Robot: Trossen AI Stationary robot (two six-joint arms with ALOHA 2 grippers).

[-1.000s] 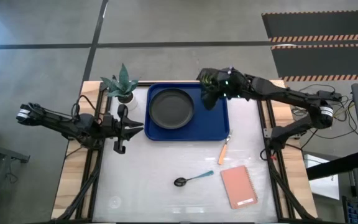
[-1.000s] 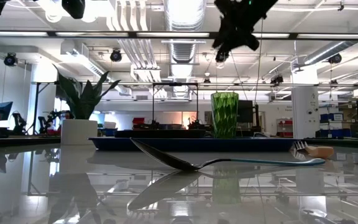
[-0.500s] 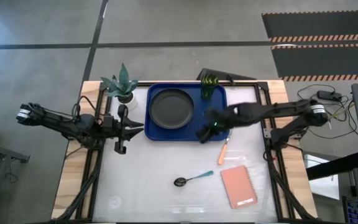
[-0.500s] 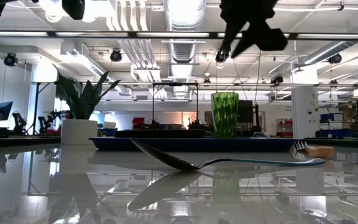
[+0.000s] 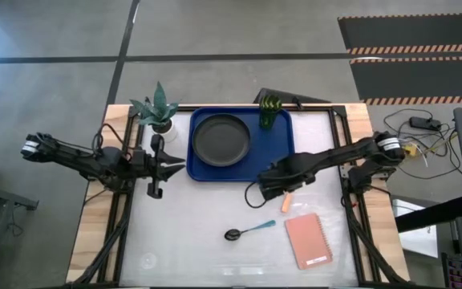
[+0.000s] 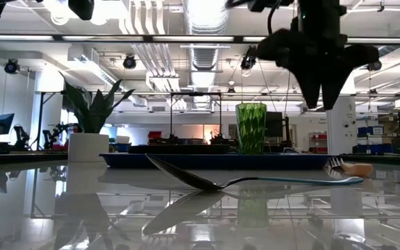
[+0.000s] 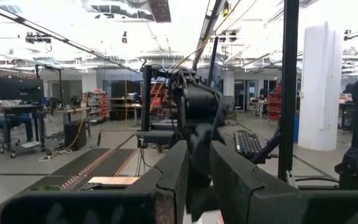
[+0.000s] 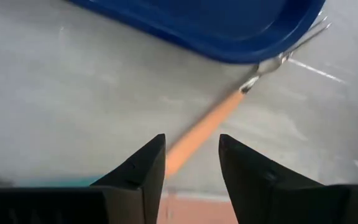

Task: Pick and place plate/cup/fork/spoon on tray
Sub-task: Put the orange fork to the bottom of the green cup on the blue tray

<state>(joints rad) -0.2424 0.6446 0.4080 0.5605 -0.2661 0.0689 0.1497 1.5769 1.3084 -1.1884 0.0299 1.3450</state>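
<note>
The blue tray [image 5: 283,143] lies at the table's far middle. The black plate [image 5: 221,139] rests on it at the left, and the green cup [image 5: 269,112] stands upright in its far right corner. The orange-handled fork [image 5: 289,197] lies flat on the table just off the tray's near right corner. The blue-handled spoon [image 5: 249,230] lies nearer the front. My right gripper [image 5: 267,189] is open and empty, fingers pointing down, just left of the fork. In its wrist view [image 8: 191,155] the fork handle [image 8: 204,134] shows between the fingers, farther off. My left gripper [image 5: 179,166] waits left of the tray, fingers a narrow gap apart.
A white pot with a green plant [image 5: 157,112] stands at the tray's far left corner, just beyond my left gripper. A pink notebook [image 5: 308,240] lies near the front right, close to the fork's handle end. Bare table stretches left of the spoon.
My right gripper has left the place above the cup at the tray's far right. It has swept toward the table's near edge and come lower, ending beside the fork off the tray's near right corner. The cup stays upright on the tray.
</note>
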